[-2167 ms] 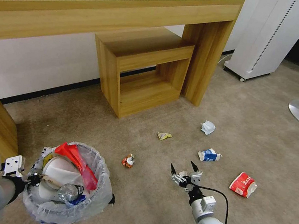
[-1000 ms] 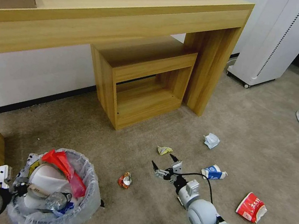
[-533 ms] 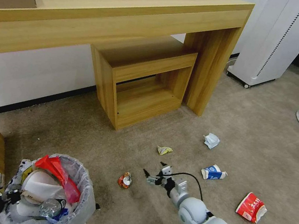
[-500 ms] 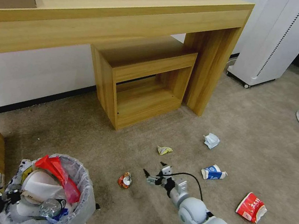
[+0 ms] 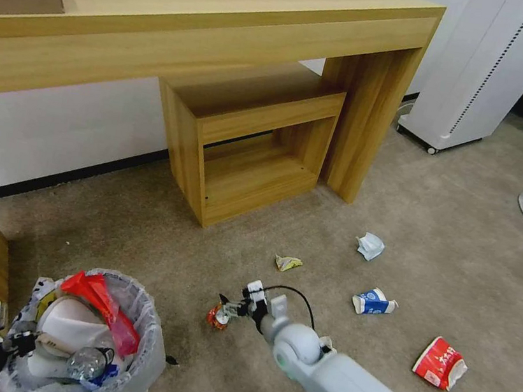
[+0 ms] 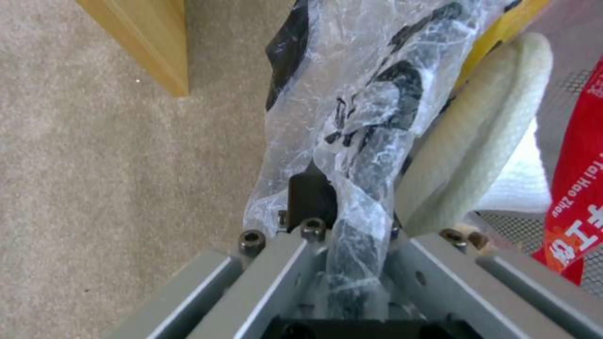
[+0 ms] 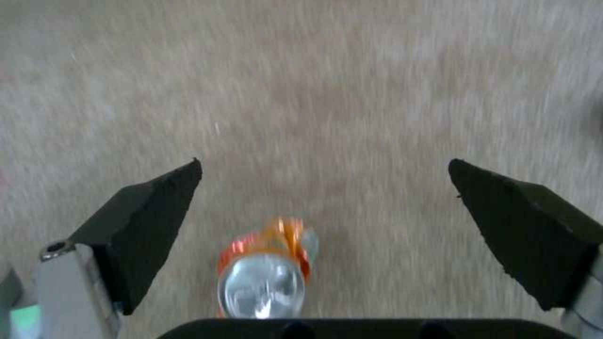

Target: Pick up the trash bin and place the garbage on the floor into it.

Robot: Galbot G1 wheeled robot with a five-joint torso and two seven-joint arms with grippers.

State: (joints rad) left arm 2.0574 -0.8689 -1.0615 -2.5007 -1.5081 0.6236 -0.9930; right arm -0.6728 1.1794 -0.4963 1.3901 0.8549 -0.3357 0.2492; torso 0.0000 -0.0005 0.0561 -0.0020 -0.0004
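The trash bin (image 5: 145, 351), lined with a crinkled clear bag, hangs at the lower left with white slippers, a red wrapper and a bottle inside. My left gripper (image 5: 16, 341) is shut on its rim; the left wrist view shows the bag-covered rim (image 6: 358, 155) pinched in the left gripper (image 6: 333, 202). My right gripper (image 5: 225, 310) is open, low over a crushed orange-red can (image 5: 213, 318) on the beige floor (image 5: 458, 260). In the right wrist view the can (image 7: 267, 278) lies between the spread fingers (image 7: 150, 212), near the palm, untouched.
More garbage lies on the carpet to the right: a yellow wrapper (image 5: 287, 263), crumpled white paper (image 5: 369, 245), a blue-white carton (image 5: 374, 302) and a red wrapper (image 5: 440, 363). A wooden desk (image 5: 233, 19) with a cube shelf (image 5: 249, 143) stands behind. A white appliance (image 5: 484, 64) stands at the back right.
My right arm has swung left and down, from beside the carton to over the can, still open. The bin and left gripper have held still over the last half second.
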